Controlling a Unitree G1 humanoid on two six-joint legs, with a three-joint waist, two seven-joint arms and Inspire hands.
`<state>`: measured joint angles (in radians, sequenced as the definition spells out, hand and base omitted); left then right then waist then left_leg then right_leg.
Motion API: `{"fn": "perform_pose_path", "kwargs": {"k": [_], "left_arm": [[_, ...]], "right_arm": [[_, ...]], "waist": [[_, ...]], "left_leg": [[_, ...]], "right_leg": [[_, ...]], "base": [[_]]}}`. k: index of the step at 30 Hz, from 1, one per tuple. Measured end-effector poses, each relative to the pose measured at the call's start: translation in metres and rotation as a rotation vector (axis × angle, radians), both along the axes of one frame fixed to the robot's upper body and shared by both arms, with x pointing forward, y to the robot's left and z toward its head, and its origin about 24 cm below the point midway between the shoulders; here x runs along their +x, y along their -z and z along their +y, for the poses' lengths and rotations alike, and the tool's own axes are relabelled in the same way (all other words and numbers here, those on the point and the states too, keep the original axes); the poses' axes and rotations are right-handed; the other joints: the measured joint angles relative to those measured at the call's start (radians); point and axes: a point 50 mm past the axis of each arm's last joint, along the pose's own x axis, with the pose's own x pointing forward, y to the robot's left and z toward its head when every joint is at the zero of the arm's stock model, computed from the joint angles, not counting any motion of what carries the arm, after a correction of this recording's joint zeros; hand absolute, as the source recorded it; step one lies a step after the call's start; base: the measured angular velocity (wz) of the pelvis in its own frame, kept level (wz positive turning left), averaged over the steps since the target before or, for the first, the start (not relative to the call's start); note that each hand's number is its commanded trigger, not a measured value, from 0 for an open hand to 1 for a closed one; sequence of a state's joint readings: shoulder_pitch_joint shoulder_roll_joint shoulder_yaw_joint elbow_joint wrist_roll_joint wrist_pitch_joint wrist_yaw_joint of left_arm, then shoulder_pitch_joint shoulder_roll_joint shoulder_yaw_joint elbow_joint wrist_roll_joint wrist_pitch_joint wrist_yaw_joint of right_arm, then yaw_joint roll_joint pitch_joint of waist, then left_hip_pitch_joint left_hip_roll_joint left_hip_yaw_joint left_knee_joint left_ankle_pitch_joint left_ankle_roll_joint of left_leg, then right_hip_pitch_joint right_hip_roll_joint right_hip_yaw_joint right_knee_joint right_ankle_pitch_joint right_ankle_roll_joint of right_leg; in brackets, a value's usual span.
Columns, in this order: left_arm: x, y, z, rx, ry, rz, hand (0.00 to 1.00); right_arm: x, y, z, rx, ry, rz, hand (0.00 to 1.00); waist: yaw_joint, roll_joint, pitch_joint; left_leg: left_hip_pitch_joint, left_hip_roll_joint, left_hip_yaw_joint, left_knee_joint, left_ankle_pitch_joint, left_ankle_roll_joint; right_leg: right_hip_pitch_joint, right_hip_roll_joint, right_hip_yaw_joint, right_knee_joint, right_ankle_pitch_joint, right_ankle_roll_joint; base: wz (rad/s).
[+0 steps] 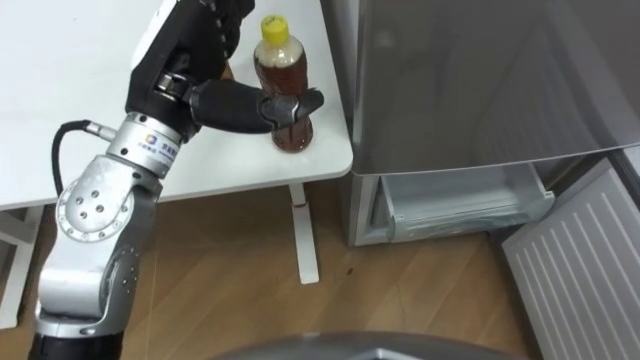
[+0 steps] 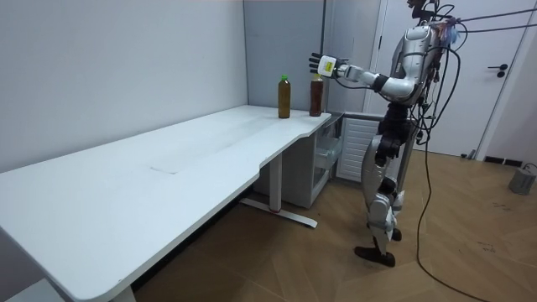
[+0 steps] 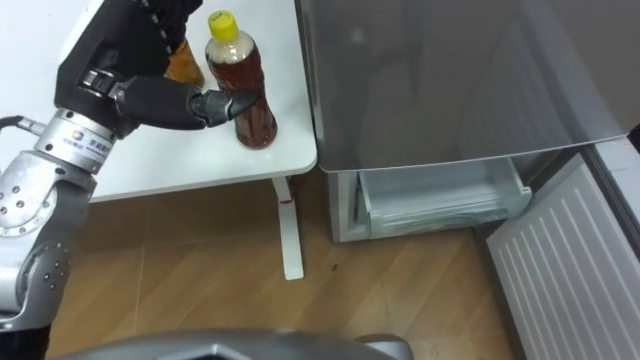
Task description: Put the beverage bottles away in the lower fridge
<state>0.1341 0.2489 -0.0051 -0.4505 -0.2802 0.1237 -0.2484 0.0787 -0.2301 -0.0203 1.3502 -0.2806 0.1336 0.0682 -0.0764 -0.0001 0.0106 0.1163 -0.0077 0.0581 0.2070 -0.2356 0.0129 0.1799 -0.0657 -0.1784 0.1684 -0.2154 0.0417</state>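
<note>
Two bottles: both hold brown drink and stand upright at the worktop [image 1: 70, 70] corner beside the fridge [image 1: 480, 80].
Yellow-capped bottle [image 1: 280, 68]: the one closer to the fridge-side edge, close to the corner.
Green-capped bottle [image 2: 284, 96]: just beside the first, further in from that edge, and apart from it.
Left hand [image 1: 195, 70]: reached out over the corner on a stretched arm.
Fingers [image 2: 314, 59]: spread and straight in the room view, clamped on nothing.
Bottle relative to fingers: in the room view the hand sits higher than the yellow cap, and the bottle stands under it. In the eye views the thumb [image 1: 270, 105] crosses in front of the bottle's waist with the fingers off to the cap's left. No contact with the thumb can be made out.
Lower fridge: its door [image 1: 580, 270] is swung open, ribbed white inside facing sideways. A pale drawer [image 1: 460, 205] shows in the opening under the grey upper door.
Robot: stands on wooden floor at the worktop's end, next to the fridge.
</note>
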Motion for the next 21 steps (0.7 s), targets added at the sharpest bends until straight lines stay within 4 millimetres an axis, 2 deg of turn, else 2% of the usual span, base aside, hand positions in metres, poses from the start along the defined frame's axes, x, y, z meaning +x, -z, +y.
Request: {"fn": "perform_pose_path", "kwargs": {"k": [12,21], "left_arm": [[0.0,0.002,0.0,-0.004,-0.004,0.007,0.0],[0.003,0.028,0.006,-0.015,-0.04,0.129,0.0]], "right_arm": [[0.005,0.0,0.0,0.001,-0.008,-0.022,0.0],[-0.004,0.0,0.002,0.005,0.005,0.018,0.0]], "waist": [[0.002,0.012,-0.007],[0.004,0.008,-0.0053]], "left_leg": [[0.002,0.001,0.007,0.011,0.0,0.0],[-0.001,0.001,0.013,-0.002,0.0,0.0]], "right_leg": [[-0.003,-0.001,0.001,0.003,0.0,-0.001],[-0.007,0.0,0.008,0.002,0.0,-0.001]], "base": [[-0.02],[-0.01]]}}
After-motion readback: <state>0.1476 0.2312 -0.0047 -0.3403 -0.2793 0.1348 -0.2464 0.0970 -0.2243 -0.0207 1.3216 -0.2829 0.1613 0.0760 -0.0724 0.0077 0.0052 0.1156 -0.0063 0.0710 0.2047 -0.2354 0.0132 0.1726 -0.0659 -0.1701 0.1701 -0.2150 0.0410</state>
